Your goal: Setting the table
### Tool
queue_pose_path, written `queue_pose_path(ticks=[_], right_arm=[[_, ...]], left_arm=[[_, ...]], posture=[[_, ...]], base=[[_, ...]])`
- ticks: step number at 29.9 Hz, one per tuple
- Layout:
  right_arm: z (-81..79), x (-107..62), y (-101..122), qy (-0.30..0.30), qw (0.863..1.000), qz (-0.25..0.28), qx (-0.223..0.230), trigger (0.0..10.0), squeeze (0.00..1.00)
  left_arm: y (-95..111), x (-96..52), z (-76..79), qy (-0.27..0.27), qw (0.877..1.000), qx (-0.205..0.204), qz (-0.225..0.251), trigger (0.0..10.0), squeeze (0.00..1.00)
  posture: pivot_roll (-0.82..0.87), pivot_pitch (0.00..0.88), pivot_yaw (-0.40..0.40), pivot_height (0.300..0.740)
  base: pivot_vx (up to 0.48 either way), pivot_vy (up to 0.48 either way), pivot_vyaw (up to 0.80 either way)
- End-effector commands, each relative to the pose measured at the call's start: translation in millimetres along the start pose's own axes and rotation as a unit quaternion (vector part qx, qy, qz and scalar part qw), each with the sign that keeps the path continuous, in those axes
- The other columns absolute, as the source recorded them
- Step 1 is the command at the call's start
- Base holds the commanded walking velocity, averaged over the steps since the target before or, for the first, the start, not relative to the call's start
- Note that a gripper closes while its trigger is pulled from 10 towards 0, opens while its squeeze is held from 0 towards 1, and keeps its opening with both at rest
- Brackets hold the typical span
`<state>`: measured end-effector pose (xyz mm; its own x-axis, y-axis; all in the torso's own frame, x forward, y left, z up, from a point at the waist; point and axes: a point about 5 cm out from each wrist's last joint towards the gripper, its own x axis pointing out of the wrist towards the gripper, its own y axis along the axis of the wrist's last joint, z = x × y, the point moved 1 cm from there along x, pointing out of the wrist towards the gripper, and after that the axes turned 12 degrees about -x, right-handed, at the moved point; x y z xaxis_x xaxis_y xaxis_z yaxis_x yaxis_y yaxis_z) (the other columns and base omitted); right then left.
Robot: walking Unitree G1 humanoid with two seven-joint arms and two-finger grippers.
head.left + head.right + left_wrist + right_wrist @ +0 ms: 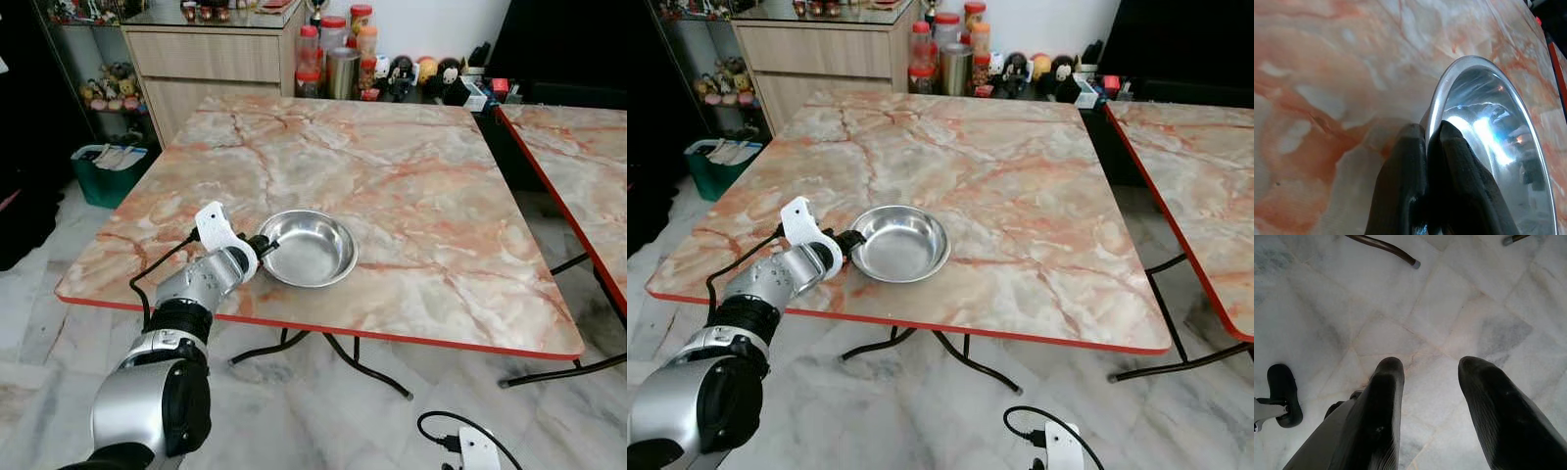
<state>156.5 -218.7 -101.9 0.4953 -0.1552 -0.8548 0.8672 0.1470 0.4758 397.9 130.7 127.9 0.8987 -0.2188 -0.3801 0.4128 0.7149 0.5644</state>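
Our right gripper (1430, 396) hangs idle over the floor, fingers spread. Our left gripper (261, 246) pinches the left rim of the steel bowl (312, 247), sitting close to the table (411, 176) edge. Next, probably letting go or sliding it inward; bare marble beyond leaves room.

The setting is a domestic dining area. A folding table (392, 166) with a marble-pattern top, red edging and dark tubular legs stands on a pale marble-tile floor (323, 411); a second matching table (578, 157) stands just beside it. Behind, a wooden sideboard (211, 59) carries small items. Red-lidded storage jars (333, 39) and a row of figurines (416, 70) stand near the wall. A green bin (106, 171) sits on the floor beside the sideboard.
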Motion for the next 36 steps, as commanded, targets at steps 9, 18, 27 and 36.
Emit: queue_pose_path(ticks=[9, 18, 27, 36], right_arm=[[1.9, -0.1, -1, -0.005, 1.0, -0.002, 0.002, 10.0, 0.0], [1.3, -0.2, -1, -0.004, 1.0, -0.002, 0.002, 10.0, 0.0], [1.0, -0.2, -1, -0.005, 1.0, -0.002, 0.002, 10.0, 0.0], [1.0, -0.1, -1, -0.004, 1.0, -0.001, 0.001, 10.0, 0.0]], left_arm=[[-4, 4.1, 4.5, -0.007, 1.0, 0.012, -0.003, 10.0, 0.0], [-8, 5.2, -1.0, -0.002, 1.0, 0.011, -0.005, 10.0, 0.09], [-11, 5.4, -3.8, 0.001, 1.0, 0.013, -0.01, 10.0, 1.0], [-9, 5.1, -4.9, -0.002, 1.0, 0.021, -0.006, 10.0, 1.0]], posture=[[0.03, 0.0, -0.005, 0.74], [0.03, 0.0, -0.004, 0.74], [0.03, 0.0, -0.005, 0.74], [0.03, 0.0, -0.006, 0.74]], base=[[0.0, 0.0, 0.0], [0.0, 0.0, 0.0], [0.0, 0.0, 0.0], [0.0, 0.0, 0.0]])
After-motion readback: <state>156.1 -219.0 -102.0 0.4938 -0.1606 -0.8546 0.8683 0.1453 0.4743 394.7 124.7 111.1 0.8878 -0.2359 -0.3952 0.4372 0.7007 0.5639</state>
